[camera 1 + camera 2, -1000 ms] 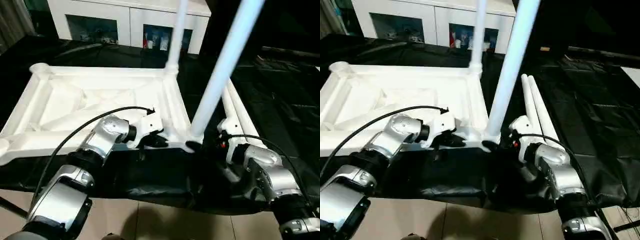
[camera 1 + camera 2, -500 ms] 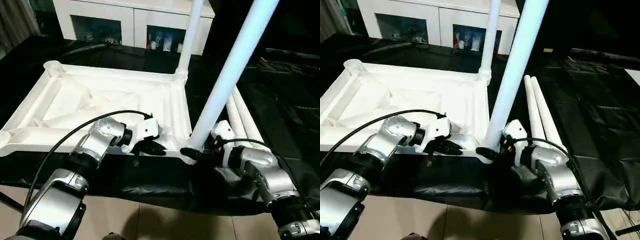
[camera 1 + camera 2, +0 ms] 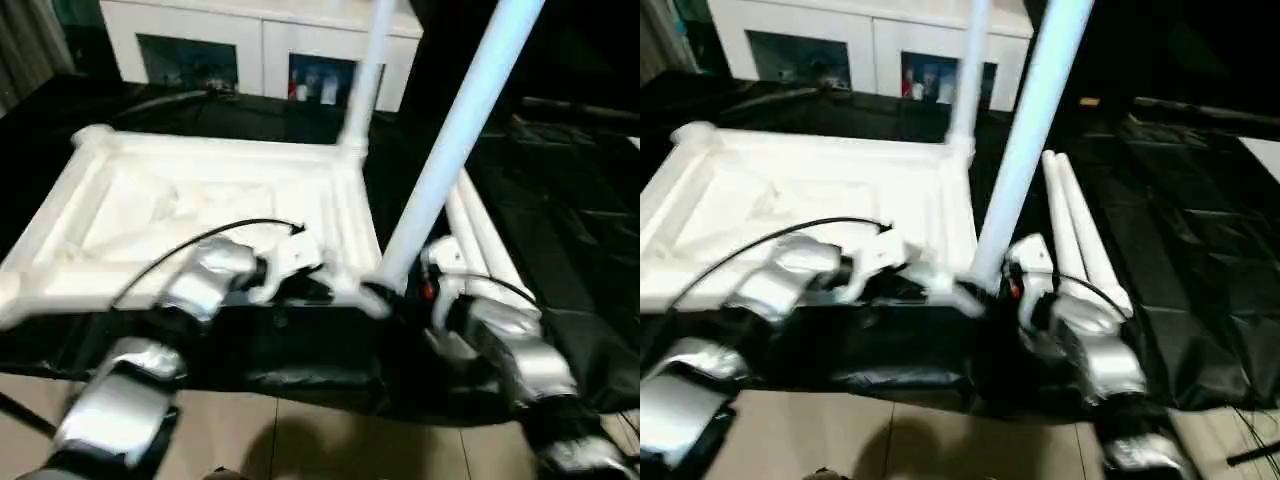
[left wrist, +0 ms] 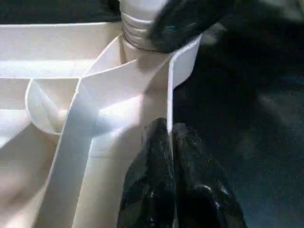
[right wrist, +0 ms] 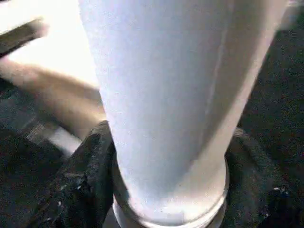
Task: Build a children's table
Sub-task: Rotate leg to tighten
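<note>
Change since earlier: we note the head views have shifted, so the camera moved; the near leg leans much as before in its corner socket.
Left eye view: children's table lies upside down on the black-sheeted surface; a far leg stands upright in its socket.
Right eye view: two spare legs lie just beside the table top.
Left wrist view: left hand pinches the thin rim wall below that socket, fingers closed on it.
Right wrist view: right hand wraps the near leg's base.
Handling: we judge it light, stiff, smooth plastic, likely slippery; grip legs low.
Shapes: ribbed top, round tubes.
</note>
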